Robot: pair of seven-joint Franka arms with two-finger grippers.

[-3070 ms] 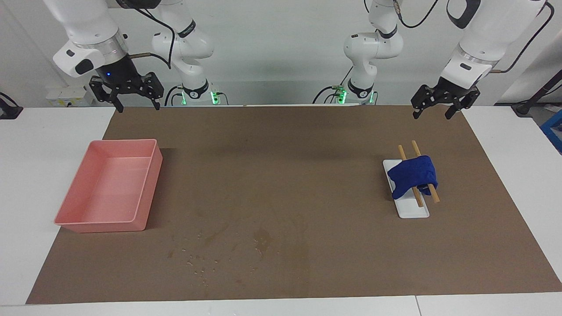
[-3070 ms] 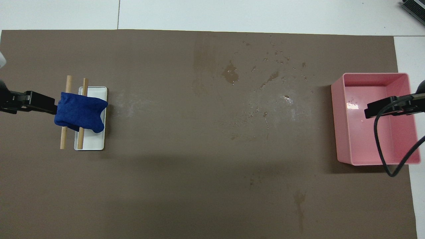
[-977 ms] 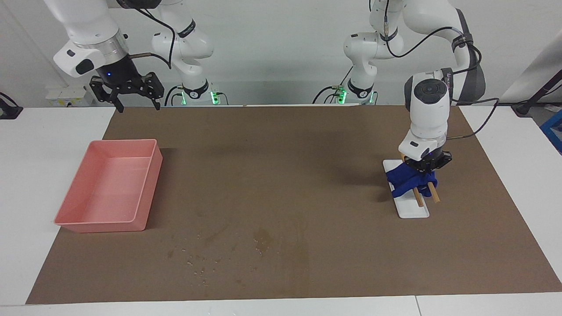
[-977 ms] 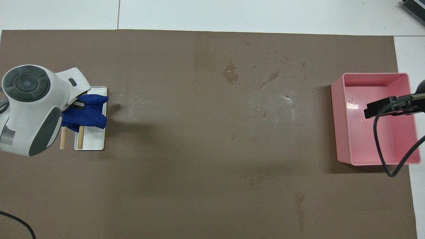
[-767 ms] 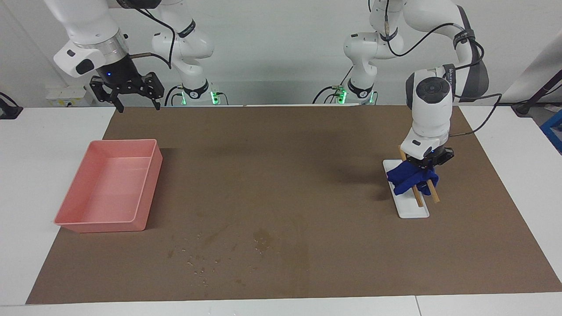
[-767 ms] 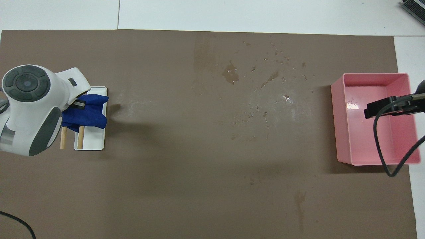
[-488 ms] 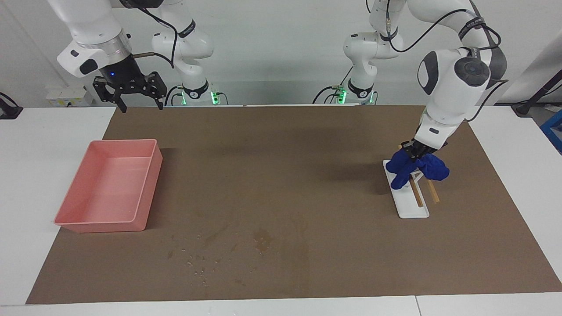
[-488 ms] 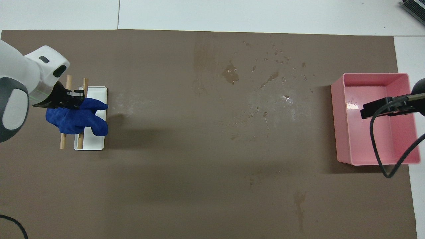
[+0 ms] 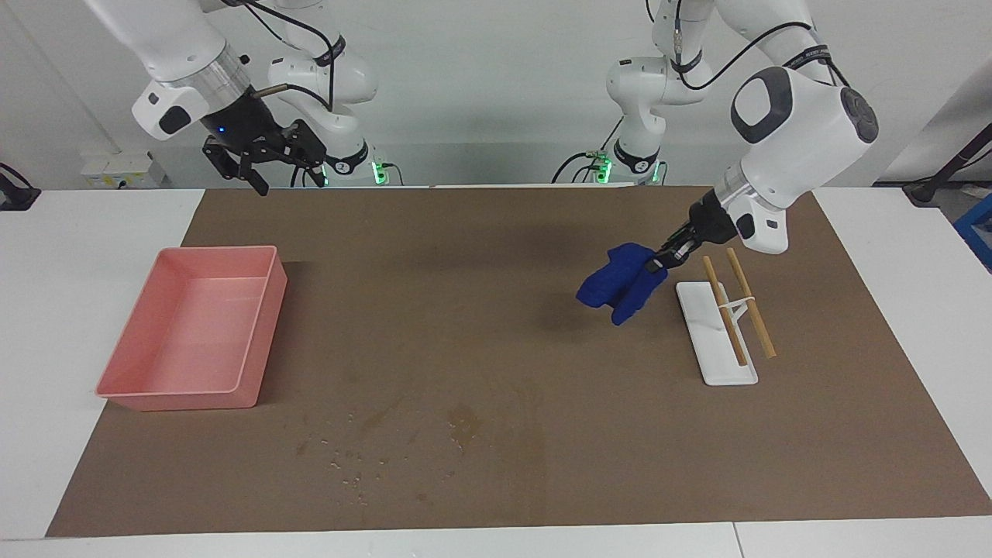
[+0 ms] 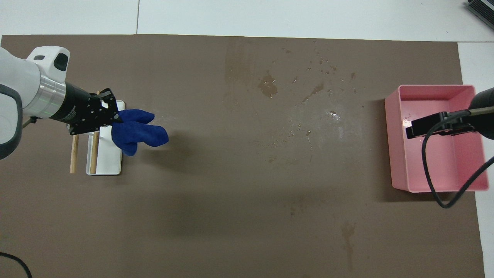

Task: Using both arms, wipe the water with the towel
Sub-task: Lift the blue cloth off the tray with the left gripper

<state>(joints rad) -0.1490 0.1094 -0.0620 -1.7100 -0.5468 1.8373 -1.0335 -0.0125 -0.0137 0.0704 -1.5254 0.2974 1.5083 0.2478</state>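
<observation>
- Worktop (image 9: pixel 93 232): white, with a brown mat (image 9: pixel 496 248) over most of it; everything of the task sits on or over that mat.
- Left arm (image 9: pixel 806 132): reaches in from its own end and slants down toward the mat's middle. I judge the step in hand to be carrying the towel off its rack toward the right arm.
- Right arm (image 9: pixel 178 70): is on the move, high at its own end, close to the robots.
- Bin (image 9: pixel 194 333): pink and open-topped, at the right arm's end of the mat, with a few glinting drops inside.
- Water (image 10: pixel 305 100): dark blotches and small droplets on the mat, farther from the robots than the rack or the bin, between mid-mat and the bin. It looks unwiped.
- Rack (image 9: pixel 717 333): white base with two wooden rods, at the left arm's end, now bare.
- Towel (image 9: pixel 620 283): blue and bunched, hanging in the air just beside the rack on the side toward the mat's middle, clear of the mat and well apart from the water.
- Left end effector (image 9: pixel 673 254): clamped tight on one edge of the towel.
- Right end effector (image 9: pixel 263 159): fingers spread wide, holding nothing, high over the bin's end of the mat.
- Next, as I judge it: carry the towel on to mid-mat and hand it to the right gripper in the air.
</observation>
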